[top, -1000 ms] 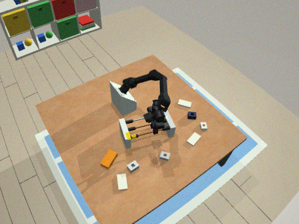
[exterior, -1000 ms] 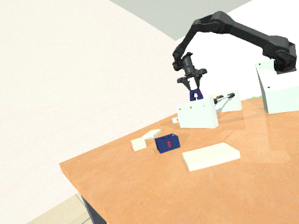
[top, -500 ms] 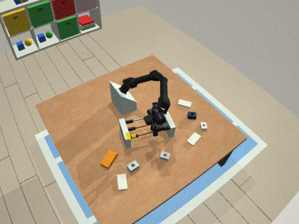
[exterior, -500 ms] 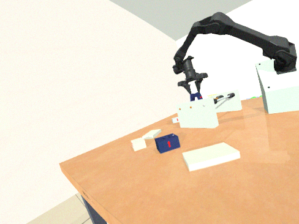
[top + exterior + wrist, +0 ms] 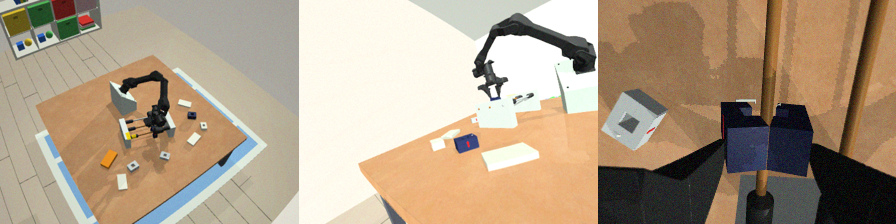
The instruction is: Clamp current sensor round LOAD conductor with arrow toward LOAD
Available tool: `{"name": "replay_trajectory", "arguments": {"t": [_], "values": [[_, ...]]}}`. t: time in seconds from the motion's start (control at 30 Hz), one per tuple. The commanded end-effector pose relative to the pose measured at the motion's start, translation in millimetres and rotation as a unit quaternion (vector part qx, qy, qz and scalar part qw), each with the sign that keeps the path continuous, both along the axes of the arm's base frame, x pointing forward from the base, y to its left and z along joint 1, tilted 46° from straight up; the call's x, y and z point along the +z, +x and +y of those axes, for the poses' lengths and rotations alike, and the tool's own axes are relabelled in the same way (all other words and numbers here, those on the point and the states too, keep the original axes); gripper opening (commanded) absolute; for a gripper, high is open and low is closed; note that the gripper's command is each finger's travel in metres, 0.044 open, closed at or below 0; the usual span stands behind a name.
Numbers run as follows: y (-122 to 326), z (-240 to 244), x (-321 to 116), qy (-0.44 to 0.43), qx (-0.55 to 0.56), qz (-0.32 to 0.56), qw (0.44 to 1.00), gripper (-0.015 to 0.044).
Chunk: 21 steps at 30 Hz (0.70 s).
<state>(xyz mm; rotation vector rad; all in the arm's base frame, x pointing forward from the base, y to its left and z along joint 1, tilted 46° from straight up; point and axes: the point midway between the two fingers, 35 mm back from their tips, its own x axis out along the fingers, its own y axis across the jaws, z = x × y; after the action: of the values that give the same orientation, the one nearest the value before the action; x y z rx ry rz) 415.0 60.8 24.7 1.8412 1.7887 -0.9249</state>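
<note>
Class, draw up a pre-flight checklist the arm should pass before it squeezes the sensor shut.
1. Sensor held in the gripper: ok, between both fingers.
2. Sensor over the front rod, at the other end from the yellow marker: ok.
3. Yellow marker reads LOAD: cannot tell, lettering too small.
4. Arrow points toward the LOAD marker: cannot tell, only a red sliver shows.
5. Rod fully inside the sensor's opening: cannot tell.
6. Sensor latched: not ok, halves look apart.
</note>
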Motion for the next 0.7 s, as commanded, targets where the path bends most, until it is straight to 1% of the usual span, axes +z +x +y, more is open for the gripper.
{"name": "replay_trajectory", "arguments": {"t": [0.0,0.67], "values": [[-1.1,5.5,-3.4,0.002,-0.001,0.002,1.0,0.0],[-0.4,2.3,-2.0,0.0,0.0,0.0,1.0,0.0]]}}
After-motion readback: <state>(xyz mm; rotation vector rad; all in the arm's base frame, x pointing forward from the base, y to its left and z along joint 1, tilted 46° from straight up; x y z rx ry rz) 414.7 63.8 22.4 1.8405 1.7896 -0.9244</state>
